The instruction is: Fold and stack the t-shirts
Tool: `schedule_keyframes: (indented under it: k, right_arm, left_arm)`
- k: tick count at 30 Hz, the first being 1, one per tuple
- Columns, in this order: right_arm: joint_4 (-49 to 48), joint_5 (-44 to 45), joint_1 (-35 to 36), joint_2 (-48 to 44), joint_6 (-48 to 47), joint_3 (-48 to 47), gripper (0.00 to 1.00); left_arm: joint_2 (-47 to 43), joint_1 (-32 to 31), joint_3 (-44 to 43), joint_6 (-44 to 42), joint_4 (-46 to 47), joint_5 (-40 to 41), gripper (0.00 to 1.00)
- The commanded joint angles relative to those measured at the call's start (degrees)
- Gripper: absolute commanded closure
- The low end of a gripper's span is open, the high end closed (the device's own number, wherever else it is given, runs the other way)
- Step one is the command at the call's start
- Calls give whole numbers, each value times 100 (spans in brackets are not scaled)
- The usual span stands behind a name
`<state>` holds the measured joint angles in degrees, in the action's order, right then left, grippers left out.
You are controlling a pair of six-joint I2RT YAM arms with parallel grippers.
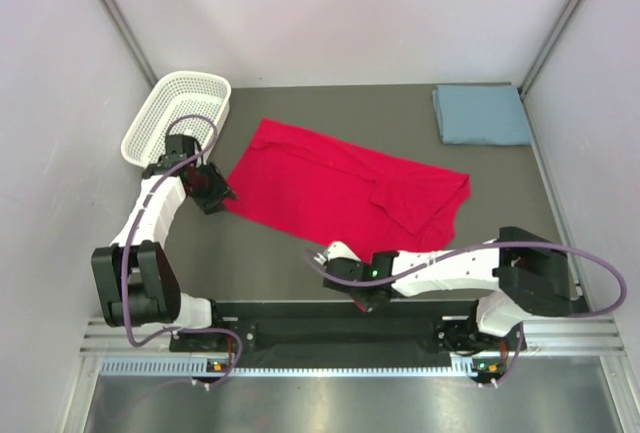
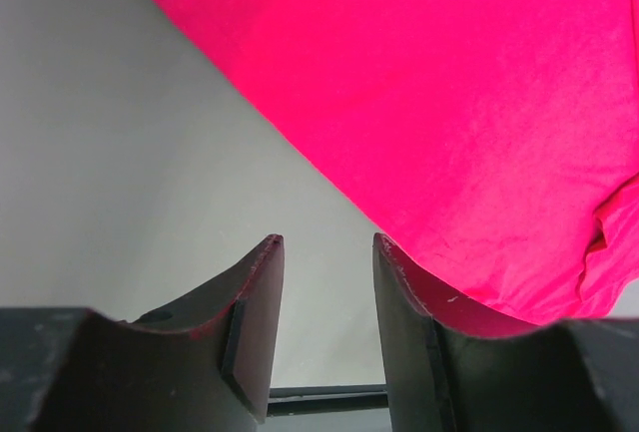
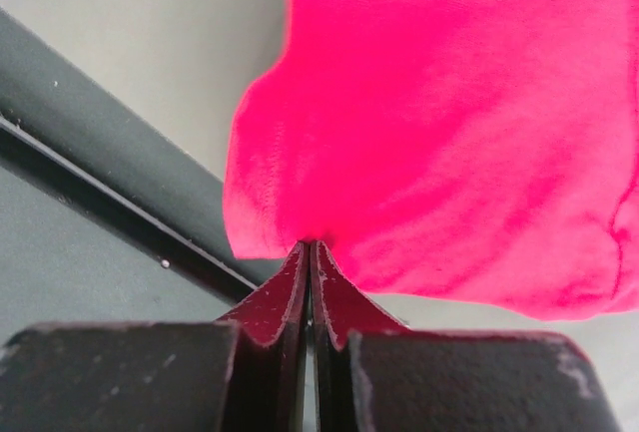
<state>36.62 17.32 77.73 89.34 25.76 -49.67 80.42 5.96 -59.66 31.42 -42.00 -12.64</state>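
Red shirt: the red shirt (image 1: 340, 188) lies spread slantwise across the middle of the worktop (image 1: 270, 253), its right end rumpled with a sleeve doubled over.
Edges: its left edge lies just beside the left fingers (image 1: 222, 194); its near corner is at the right fingers (image 1: 322, 258).
Left fingers: released, with bare worktop showing in the gap (image 2: 262, 262); one finger is at the shirt's edge.
Right fingers: clenched on the hem of the red shirt (image 3: 308, 252).
Blue-grey shirt: the blue-grey shirt (image 1: 482, 114) is folded into a neat rectangle at the far right corner, well apart from the red one.
Basket: a white mesh basket (image 1: 178, 113) sits at the far left, near the left arm.
Open room: bare worktop shows between the two shirts and along the near edge.
Surface: dark grey and flat, with a black rail (image 1: 330, 321) along the near side.
Room: pale walls (image 1: 330, 13) stand on three sides.
Count: two shirts, one basket, two arms.
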Motion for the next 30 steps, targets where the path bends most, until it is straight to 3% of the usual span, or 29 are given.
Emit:
schedule_keyframes:
  k: [1, 7, 18, 30]
  right_arm:
    - [-76, -158, -258, -505, 123, 1, 100]
    - [-76, -396, -549, -848, 122, 36, 100]
    - [-155, -888, -891, -1278, 210, 168, 100]
    - [-252, -1319, -1085, -1630, 333, 353, 100]
  left_arm:
    - [78, 55, 42, 13, 174, -28, 53]
    - [271, 142, 147, 4, 324, 157, 44]
    - [1141, 634, -133, -153, 929, 640, 46]
    - [2125, 670, -406, -198, 1615, 860, 44]
